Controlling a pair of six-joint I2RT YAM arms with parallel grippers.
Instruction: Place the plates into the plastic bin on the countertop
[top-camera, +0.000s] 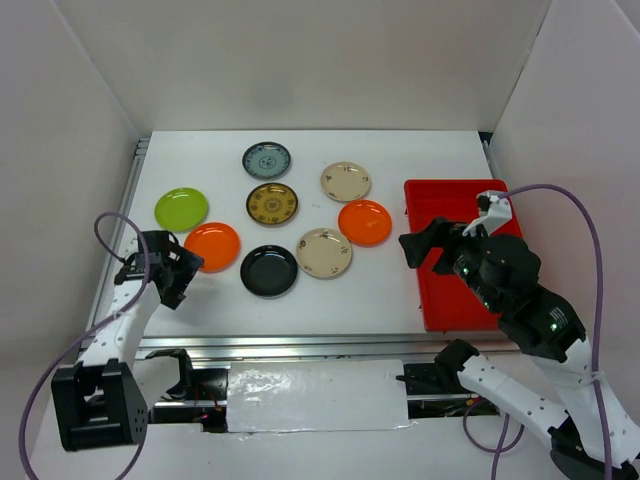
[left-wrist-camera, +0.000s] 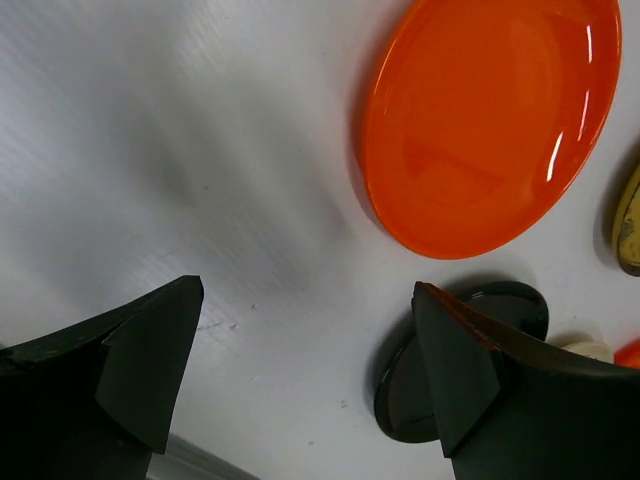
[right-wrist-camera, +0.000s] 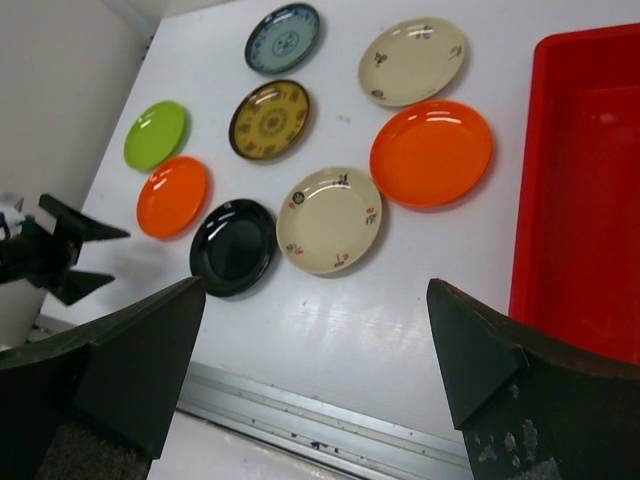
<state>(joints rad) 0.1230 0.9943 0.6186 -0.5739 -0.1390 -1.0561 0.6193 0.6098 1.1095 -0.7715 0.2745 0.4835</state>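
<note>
Several plates lie on the white countertop (top-camera: 370, 290): lime green (top-camera: 181, 208), orange (top-camera: 212, 246), black (top-camera: 269, 270), brown-and-gold (top-camera: 272, 204), teal-blue (top-camera: 267, 159), two cream (top-camera: 346, 181) (top-camera: 324, 252) and a second orange (top-camera: 365, 222). The red plastic bin (top-camera: 445, 300) stands at the right with no plate in it. My left gripper (top-camera: 188, 278) (left-wrist-camera: 305, 340) is open just left of the black plate (left-wrist-camera: 400, 385), below the orange plate (left-wrist-camera: 490, 120). My right gripper (top-camera: 425, 240) (right-wrist-camera: 315, 330) hangs open over the bin's left rim (right-wrist-camera: 528, 180), holding nothing.
White walls close in the countertop on three sides. A metal rail (top-camera: 300, 345) runs along the near edge, also seen in the right wrist view (right-wrist-camera: 330, 425). Purple cables (top-camera: 590, 260) loop from both arms.
</note>
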